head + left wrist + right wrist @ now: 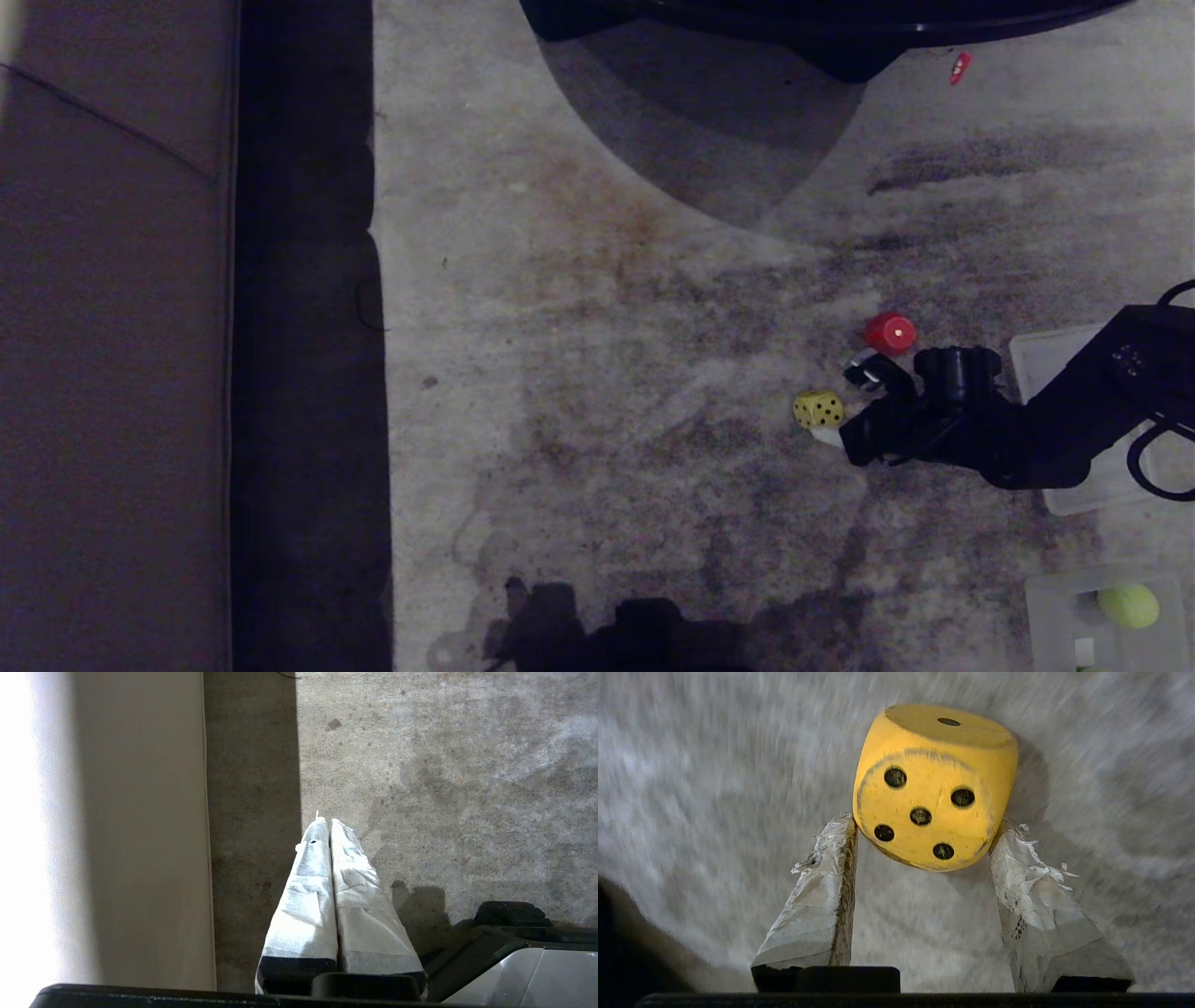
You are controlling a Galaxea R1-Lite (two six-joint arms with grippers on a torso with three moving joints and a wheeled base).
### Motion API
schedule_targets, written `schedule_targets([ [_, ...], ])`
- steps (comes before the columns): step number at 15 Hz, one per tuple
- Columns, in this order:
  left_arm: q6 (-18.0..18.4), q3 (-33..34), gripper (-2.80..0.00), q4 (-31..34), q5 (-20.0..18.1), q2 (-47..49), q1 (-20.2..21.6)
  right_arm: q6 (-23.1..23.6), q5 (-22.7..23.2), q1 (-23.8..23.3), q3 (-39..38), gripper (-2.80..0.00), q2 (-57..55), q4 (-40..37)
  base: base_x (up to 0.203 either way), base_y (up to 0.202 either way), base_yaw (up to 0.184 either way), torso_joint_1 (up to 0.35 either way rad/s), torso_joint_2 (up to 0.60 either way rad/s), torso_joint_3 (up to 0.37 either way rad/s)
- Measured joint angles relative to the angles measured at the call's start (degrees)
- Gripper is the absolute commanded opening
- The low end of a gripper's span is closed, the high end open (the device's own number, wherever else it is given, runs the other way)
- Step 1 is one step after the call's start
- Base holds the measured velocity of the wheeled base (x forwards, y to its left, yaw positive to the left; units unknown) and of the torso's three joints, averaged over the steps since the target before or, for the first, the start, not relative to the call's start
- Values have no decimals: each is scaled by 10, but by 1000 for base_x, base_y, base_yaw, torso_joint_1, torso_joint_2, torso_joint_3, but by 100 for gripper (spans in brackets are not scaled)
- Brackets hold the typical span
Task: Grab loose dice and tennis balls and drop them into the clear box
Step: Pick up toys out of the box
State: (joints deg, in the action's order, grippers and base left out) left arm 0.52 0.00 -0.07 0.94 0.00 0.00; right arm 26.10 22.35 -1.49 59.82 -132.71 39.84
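1. head view: the right gripper (834, 420) reaches low over the carpet (607, 392) from the right, its tips at the yellow die (819, 409). the red die (890, 333) sits just beyond the arm, apart from it. the clear box (1046, 597) is at the near right corner with a tennis ball (1128, 605) already inside; a flat clear lid (1036, 355) lies under the arm.
2. left wrist view: the left gripper (325, 822) hangs parked over bare carpet by the sofa (140, 835), taped fingers pressed together, holding nothing, well away from the dice.
3. right wrist view: the yellow die sits at the very fingertips (840, 830), one pad on each side face, five-pip face toward the wrist. the jaws are partly closed and appear to touch it at the tips only; i'd judge the grip shallow and not yet firm.
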Motion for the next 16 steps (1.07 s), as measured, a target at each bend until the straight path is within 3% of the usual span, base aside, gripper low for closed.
schedule_targets([
  [5,0,0,-280,0,0,0,0,42,-38,-29,-22,-280,20,-6,0,0,0,0,0,0],
  [6,0,0,-280,0,0,0,0,46,-40,-31,-22,0,25,-8,0,0,0,0,0,0],
  [16,0,0,-280,0,0,0,0,52,-47,-29,-18,0,25,-20,0,0,0,0,0,0],
])
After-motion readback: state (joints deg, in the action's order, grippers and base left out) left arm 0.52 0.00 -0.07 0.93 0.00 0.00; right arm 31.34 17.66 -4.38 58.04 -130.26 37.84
